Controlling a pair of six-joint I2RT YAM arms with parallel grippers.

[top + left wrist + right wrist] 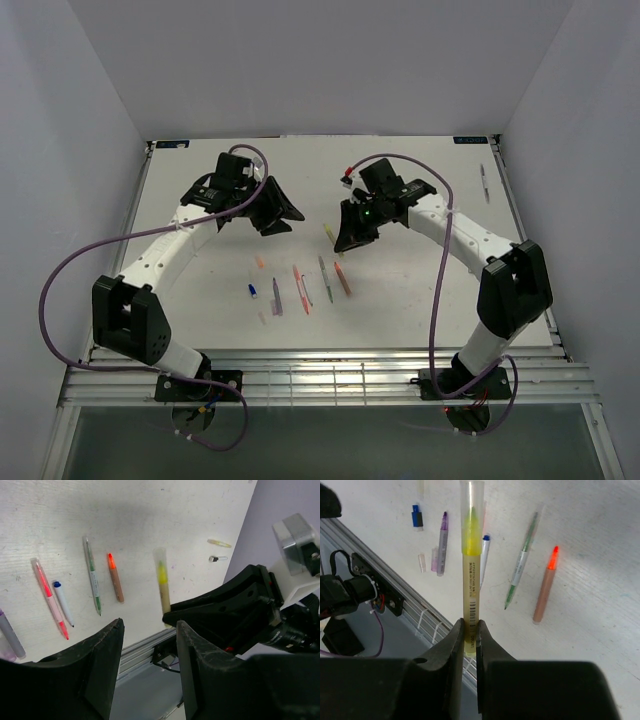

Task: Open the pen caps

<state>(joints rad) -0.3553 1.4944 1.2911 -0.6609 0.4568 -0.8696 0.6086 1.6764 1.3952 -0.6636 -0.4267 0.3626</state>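
Left pincer [148, 630] is hanging released. Right pincer [469, 625] is squeezing the yellow pen [471, 580] by its tail, over the desk [600, 605]. Its clear cap [471, 495] is sitting on the far tip. Left should be gripping only that cap, pulling straight.

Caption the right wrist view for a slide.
Right gripper shut on the yellow pen, its clear cap on, above the white table where an orange pen and a green pen lie.
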